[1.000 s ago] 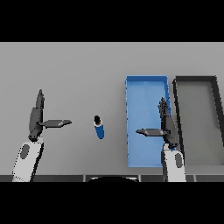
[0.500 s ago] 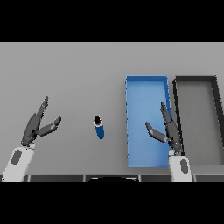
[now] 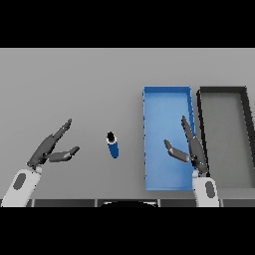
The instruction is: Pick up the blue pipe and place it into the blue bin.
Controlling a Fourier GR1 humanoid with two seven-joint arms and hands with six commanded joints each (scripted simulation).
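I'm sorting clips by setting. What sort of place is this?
Probably a bare sorting workbench rather than a home or kitchen: a plain grey table holds only a blue bin, a black bin beside it, and a small blue pipe.

Even, flat light w/ no glare, only faint shadows, edges a bit soft throughout.
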